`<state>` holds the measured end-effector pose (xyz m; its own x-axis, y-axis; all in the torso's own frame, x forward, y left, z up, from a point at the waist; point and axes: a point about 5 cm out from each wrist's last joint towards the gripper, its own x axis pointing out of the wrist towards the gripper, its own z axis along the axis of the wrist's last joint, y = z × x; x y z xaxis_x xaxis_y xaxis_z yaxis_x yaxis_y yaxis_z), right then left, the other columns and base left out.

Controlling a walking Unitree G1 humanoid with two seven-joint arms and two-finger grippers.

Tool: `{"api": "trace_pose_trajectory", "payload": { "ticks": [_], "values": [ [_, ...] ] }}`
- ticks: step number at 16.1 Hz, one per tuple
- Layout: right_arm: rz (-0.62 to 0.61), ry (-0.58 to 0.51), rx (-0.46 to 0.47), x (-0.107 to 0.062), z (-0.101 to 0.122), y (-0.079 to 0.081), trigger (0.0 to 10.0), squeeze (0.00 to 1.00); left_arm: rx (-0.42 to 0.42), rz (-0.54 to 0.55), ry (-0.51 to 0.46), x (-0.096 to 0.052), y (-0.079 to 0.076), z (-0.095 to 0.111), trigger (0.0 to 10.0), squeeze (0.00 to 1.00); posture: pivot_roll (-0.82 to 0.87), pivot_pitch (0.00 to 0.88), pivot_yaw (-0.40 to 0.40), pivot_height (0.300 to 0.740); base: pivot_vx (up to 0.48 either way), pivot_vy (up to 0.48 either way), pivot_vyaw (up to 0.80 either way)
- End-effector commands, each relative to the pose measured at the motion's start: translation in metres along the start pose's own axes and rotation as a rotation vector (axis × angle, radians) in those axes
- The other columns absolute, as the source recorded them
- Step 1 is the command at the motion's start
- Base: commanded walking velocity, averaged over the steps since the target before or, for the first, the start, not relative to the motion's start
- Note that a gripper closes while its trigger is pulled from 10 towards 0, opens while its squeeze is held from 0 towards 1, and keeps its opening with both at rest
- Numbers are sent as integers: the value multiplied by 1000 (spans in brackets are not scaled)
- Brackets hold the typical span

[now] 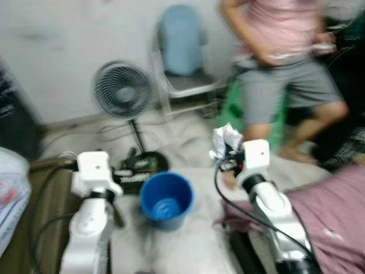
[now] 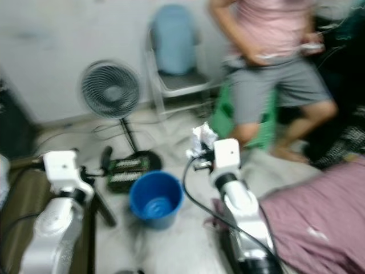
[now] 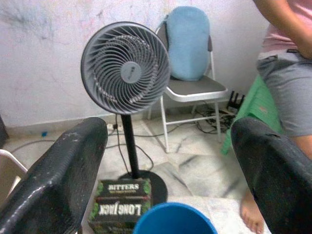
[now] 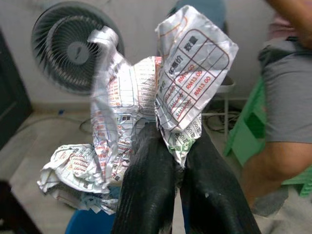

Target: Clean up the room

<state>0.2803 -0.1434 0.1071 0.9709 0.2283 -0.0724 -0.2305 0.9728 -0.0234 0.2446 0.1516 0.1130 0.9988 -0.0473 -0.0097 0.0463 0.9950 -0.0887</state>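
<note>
The crumpled paper (image 4: pixel 146 97) is clamped between the right gripper (image 4: pixel 178 170)'s 2 closed fingers, held up near the blue bucket (image 1: pixel 166 200) on the floor, while the left gripper (image 3: pixel 170 165)'s jaws stand wide apart facing the fan (image 3: pixel 125 68).

Right end effector (image 4: pixel 178 165) raised, fingers pinched together; left end effector (image 3: pixel 170 170) raised, fingers spread wide

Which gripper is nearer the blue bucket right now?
Left, though only slightly. The open left gripper sits just beside the blue bucket, on its left. The right gripper, pinching crumpled paper, is raised right of the bucket.
</note>
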Motion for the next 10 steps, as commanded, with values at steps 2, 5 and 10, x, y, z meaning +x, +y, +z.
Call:
{"api": "trace_pose_trajectory", "payload": {
  "ticks": [2, 5, 10],
  "values": [
    [3, -20, 12, 2, 5, 2, 10000, 0, 5, -6, -12, 0, 3, 3, 10000, 0, -23, 0, -14, 740, 0, 0, 0],
    [0, -20, 12, 2, 6, 2, 10000, 0, -1, -18, -15, -1, 2, 3, 10000, 0, -25, 0, -13, 740, 0, 0, 0],
    [-1, -19, 12, 2, 6, 1, 10000, 0, -8, -20, -17, -1, 2, 3, 10000, 0, -25, 0, -14, 740, 104, 0, 0]
  ]
}}
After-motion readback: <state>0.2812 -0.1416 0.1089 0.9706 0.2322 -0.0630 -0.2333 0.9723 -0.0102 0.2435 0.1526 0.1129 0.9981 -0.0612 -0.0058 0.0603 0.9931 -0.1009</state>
